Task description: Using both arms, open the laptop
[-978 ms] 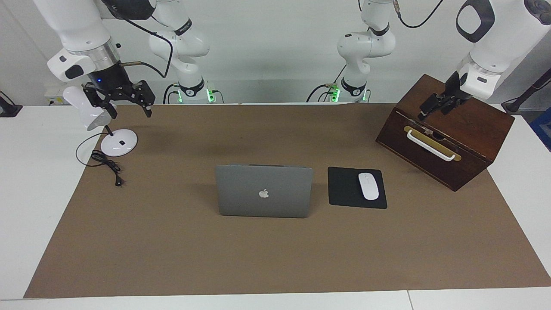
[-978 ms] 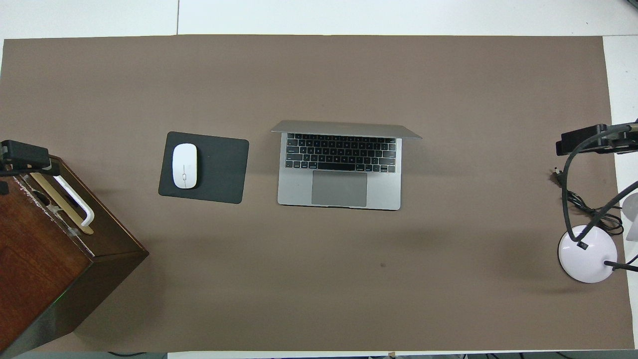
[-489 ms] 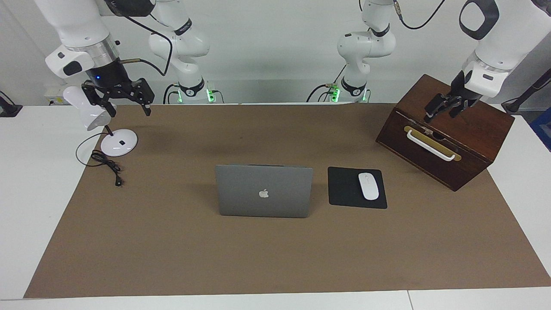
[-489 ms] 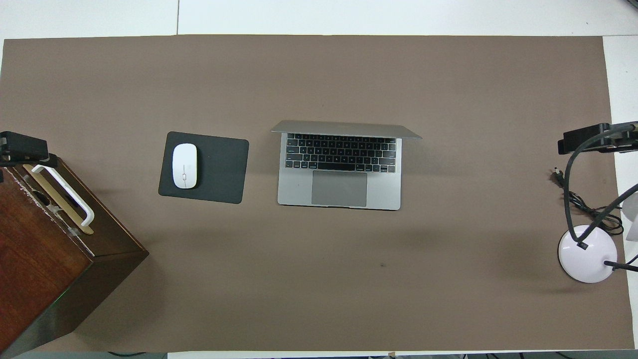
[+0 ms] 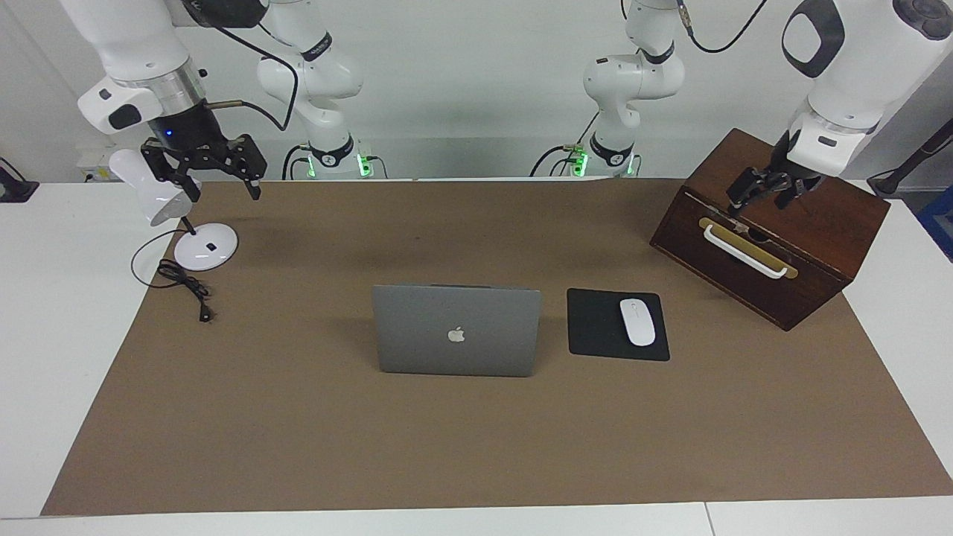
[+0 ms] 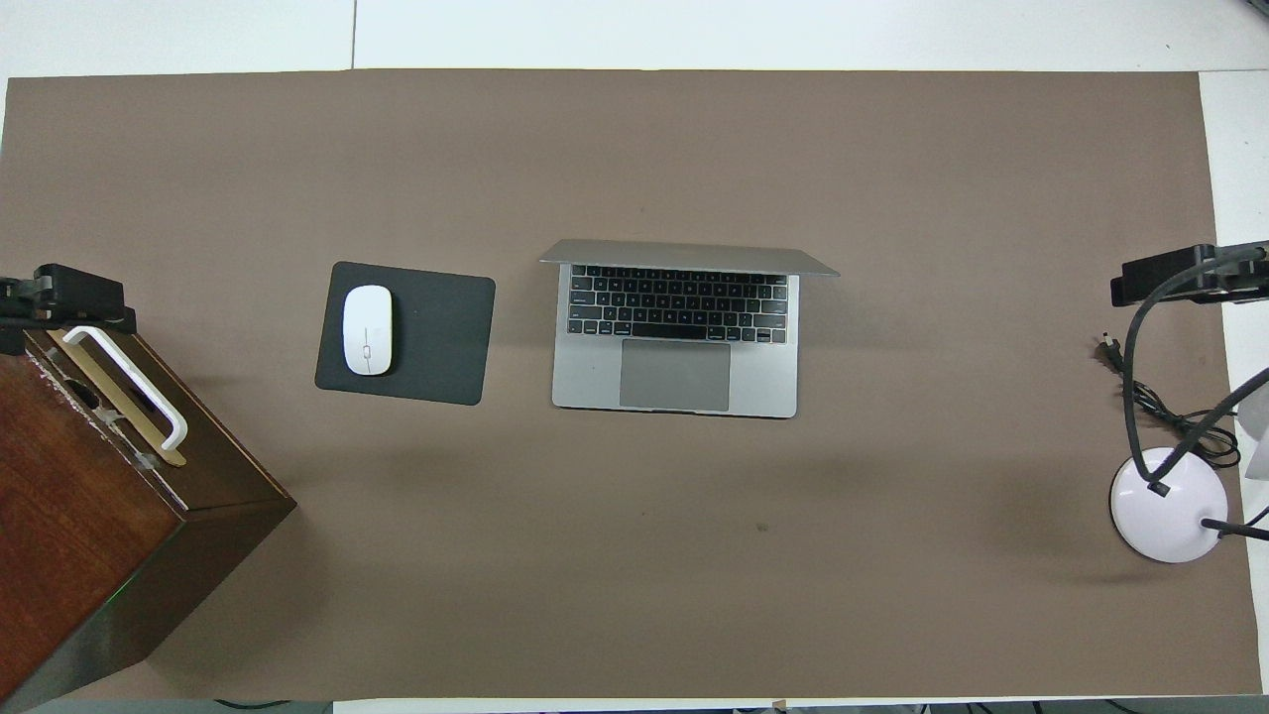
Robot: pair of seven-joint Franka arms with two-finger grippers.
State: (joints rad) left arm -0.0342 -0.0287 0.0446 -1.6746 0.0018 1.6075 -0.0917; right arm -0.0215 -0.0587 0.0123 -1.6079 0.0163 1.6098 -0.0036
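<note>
Facing view: the thin silver-grey metal laptop (image 5: 456, 330) stands open near the middle of the brown-covered surface (image 5: 298, 417), its lid upright with the small apple logo turned away from the robots. Just beside it, toward the left arm's end of the surface, lies a black square mousepad (image 5: 595, 327) with a white mouse (image 5: 637, 321) on it. A dark wooden box (image 5: 811, 216) with a white handle sits at the corner of the surface by the left arm's base. The left end effector (image 5: 758, 190) hangs over the top of that box, apart from the laptop; its fingers are spread as far as they go and grip nothing. At the right arm's end, near the robots' edge, a white desk lamp (image 5: 205, 247) stands with its black cord coiled beside the base. The right end effector (image 5: 216, 179) hangs over that corner next to the lamp head, fingers spread wide and empty.

Overhead view: the laptop (image 6: 676, 337) shows its black keyboard and grey trackpad, lid raised along the edge farther from the robots. The mousepad (image 6: 436, 337) and mouse (image 6: 367, 329) lie beside it. The wooden box (image 6: 89, 526) fills the corner at the left arm's end, with the left end effector (image 6: 61, 296) at its upper edge. The lamp base (image 6: 1168, 506) sits at the right arm's end, and the right end effector (image 6: 1180, 280) shows near that edge.
</note>
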